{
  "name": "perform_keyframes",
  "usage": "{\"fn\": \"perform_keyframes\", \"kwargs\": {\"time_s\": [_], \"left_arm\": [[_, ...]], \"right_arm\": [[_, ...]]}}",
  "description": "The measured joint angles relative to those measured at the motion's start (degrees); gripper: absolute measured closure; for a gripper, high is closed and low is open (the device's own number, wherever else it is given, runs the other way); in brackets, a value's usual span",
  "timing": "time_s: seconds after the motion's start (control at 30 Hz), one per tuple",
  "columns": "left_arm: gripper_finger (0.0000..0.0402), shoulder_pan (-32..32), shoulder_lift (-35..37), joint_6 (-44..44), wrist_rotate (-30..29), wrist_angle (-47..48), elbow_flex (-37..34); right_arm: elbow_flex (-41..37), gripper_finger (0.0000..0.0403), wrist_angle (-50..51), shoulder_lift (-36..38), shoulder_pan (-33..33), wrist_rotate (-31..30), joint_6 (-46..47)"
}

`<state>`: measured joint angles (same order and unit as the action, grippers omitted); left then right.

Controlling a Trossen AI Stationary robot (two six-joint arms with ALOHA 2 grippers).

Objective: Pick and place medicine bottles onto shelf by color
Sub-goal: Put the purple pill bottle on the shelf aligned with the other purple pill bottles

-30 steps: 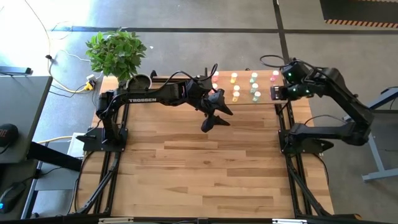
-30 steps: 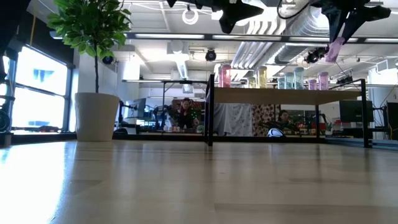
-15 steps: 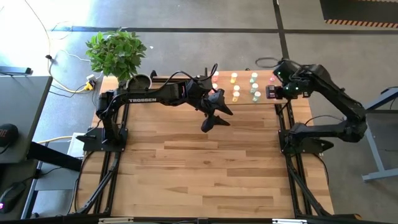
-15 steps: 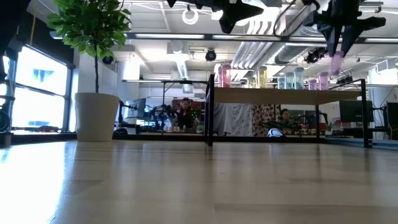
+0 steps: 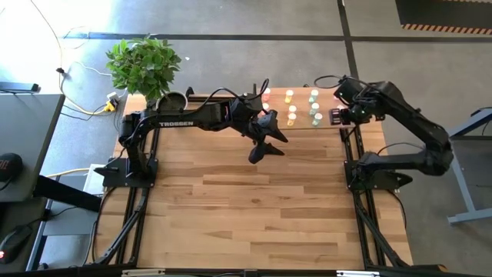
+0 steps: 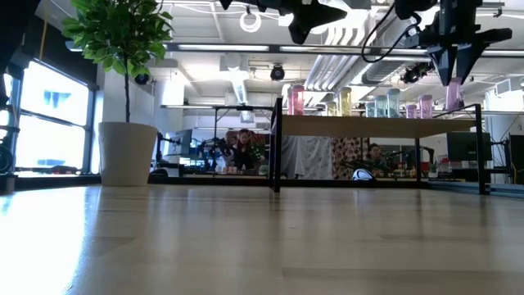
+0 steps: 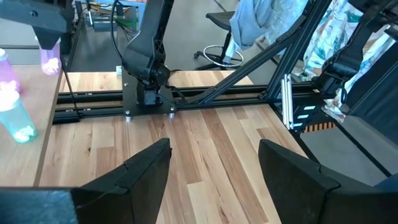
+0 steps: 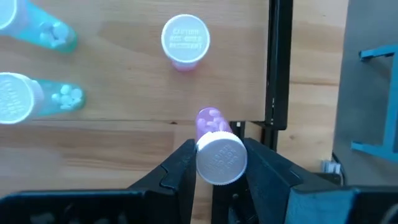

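With pink, yellow and pale-green medicine bottles (image 5: 291, 108) already standing on the shelf (image 5: 304, 125) at the counter's one o'clock, the right gripper (image 8: 219, 163), fingers clamped on a magenta bottle (image 8: 217, 147), apparently hangs above the shelf's three-o'clock end, the left gripper (image 7: 211, 165) idling fingers apart mid-counter.

bottle colours too small to tell from above, left arm (image 6: 315, 12) cropped in low view

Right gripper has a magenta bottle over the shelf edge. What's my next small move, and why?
Probably ease the right gripper inward over the shelf before lowering. The magenta bottle it holds hangs over the black frame edge, short of the standing magenta bottle it should join. The left gripper waits open over the table.
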<state>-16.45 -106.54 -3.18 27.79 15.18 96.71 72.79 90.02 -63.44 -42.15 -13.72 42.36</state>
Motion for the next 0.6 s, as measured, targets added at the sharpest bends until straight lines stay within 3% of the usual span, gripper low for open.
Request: {"fn": "perform_keyframes", "kwargs": {"time_s": [0.6], "left_arm": [[0.0165,0.0,0.0,0.0,-0.2,0.0,0.0]], "right_arm": [[0.0,0.0291,-2.4,-5.9,0.0,2.6,-6.9]]}}
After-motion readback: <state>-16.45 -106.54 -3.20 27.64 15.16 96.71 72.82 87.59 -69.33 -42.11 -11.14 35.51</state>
